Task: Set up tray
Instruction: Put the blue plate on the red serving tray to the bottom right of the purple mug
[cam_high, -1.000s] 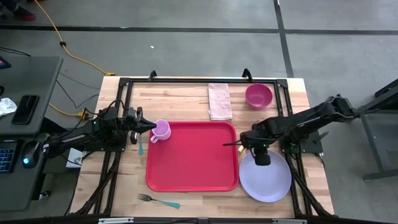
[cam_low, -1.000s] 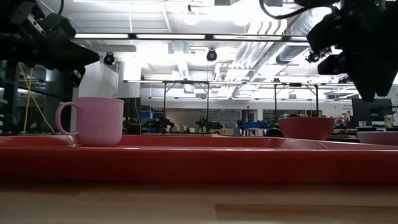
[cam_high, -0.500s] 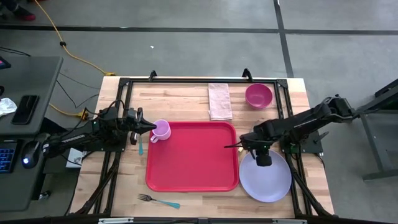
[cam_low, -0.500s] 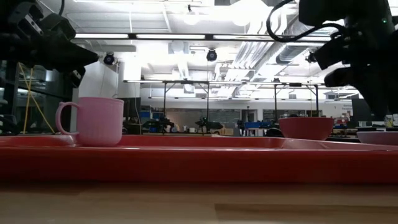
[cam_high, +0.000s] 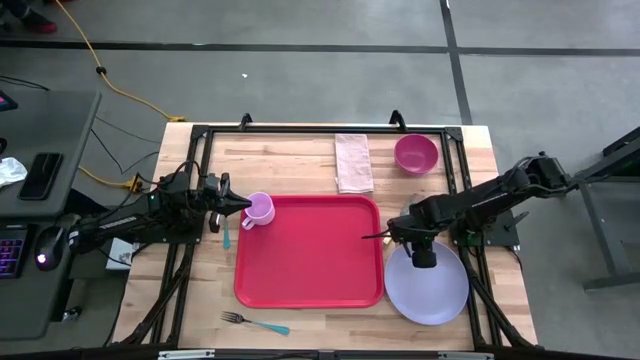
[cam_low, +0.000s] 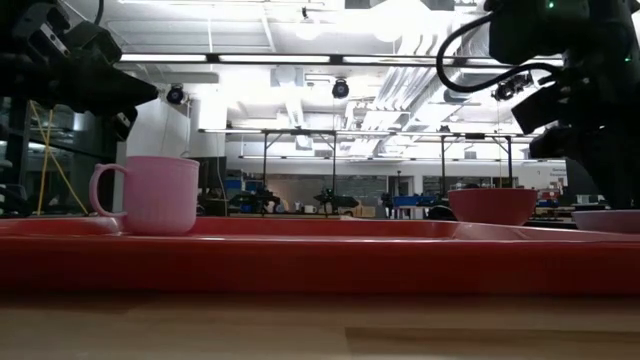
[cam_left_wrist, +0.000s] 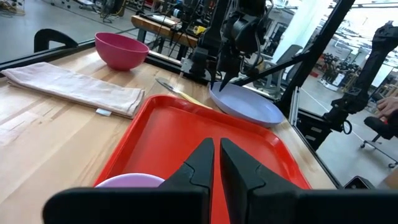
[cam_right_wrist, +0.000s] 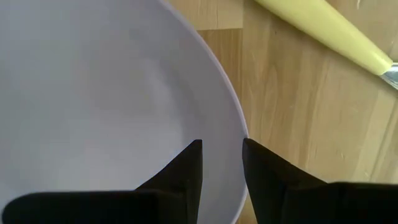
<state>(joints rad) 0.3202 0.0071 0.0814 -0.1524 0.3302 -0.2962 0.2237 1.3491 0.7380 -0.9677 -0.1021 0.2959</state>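
Note:
The red tray (cam_high: 310, 255) lies in the middle of the table, with a pink cup (cam_high: 260, 209) standing on its far left corner. The lavender plate (cam_high: 430, 288) rests on the table just right of the tray. My right gripper (cam_right_wrist: 221, 155) points down, open, over the plate's far left rim (cam_right_wrist: 239, 134). One finger is above the plate's inside and the other above the wood outside it. My left gripper (cam_left_wrist: 216, 158) is level and slightly open, just left of and above the cup (cam_low: 158, 195), with nothing between its fingers.
A magenta bowl (cam_high: 416, 153) and a folded beige napkin (cam_high: 353, 162) lie at the far edge. A yellow-handled knife (cam_right_wrist: 323, 28) lies between tray and plate. There is a teal spoon (cam_high: 226, 235) left of the tray and a fork (cam_high: 255, 323) near the front edge.
My right gripper has gone down toward the plate's rim, still pointing down and with the same gap between its fingers. The left arm, cup, tray and plate have kept still.

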